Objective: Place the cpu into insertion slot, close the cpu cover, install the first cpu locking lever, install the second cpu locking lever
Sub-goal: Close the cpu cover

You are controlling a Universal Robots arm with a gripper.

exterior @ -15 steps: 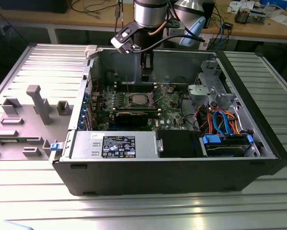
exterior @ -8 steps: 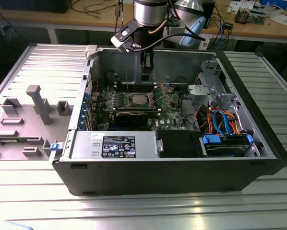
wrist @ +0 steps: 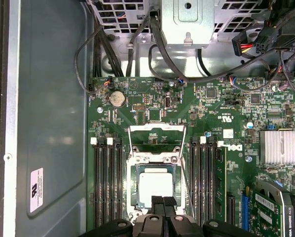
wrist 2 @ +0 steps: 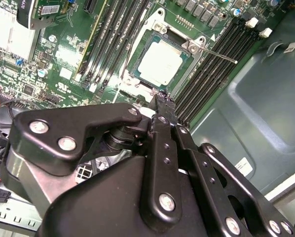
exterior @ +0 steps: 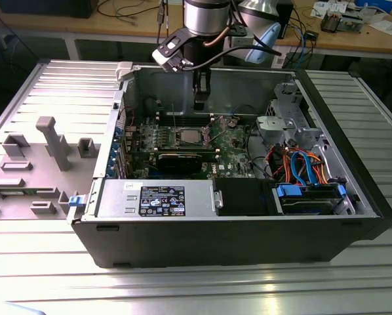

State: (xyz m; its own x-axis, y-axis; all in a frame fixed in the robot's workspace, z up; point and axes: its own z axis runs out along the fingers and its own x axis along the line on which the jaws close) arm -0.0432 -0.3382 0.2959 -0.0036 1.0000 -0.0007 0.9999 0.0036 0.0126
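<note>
The cpu lies seated in the insertion slot between 2 banks of memory slots, the gripper, fingertips apparently closed together, hovering clear above the board.

Place: a robotics or electronics lab, set up as a workshop.
Work surface: a counter made of ribbed aluminium profiles, bare metal throughout.
Job on it: an opened desktop computer case lies on its side, with its green motherboard and coloured drive cables exposed.
Machine: a robot arm hangs over the case, with a black tool at its end.
Fixtures: grey moulded holder blocks stand on the counter, on the exterior view's left of the case.
Background: wooden back counters run behind the counter, strewn with loose cables and small electronic parts.
</note>
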